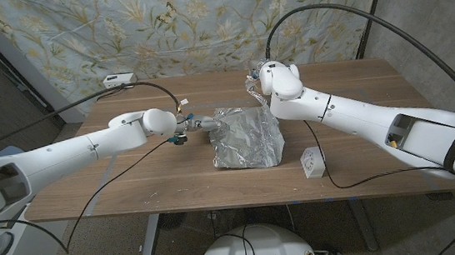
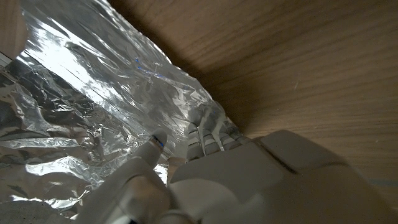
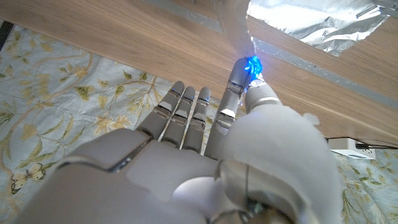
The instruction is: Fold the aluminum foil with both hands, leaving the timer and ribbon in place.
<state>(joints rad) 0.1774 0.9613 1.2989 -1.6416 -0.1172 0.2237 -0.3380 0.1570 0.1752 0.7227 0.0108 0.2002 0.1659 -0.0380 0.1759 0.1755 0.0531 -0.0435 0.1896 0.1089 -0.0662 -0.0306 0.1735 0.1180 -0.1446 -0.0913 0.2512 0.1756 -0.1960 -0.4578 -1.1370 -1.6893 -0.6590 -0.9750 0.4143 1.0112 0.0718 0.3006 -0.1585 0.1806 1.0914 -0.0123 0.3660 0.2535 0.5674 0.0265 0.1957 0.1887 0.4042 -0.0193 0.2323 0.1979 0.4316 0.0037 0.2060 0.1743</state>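
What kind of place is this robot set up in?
Probably a makeshift indoor test or recording space, not a lived-in room. A floral cloth backdrop hangs behind a wooden table, cables trail over it, and on it lie a crumpled aluminum foil sheet and a small white box.

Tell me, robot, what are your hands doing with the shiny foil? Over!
Left hand touching foil at its left edge. Right hand pinching far corner, raised. White timer beside foil, nothing blocking.
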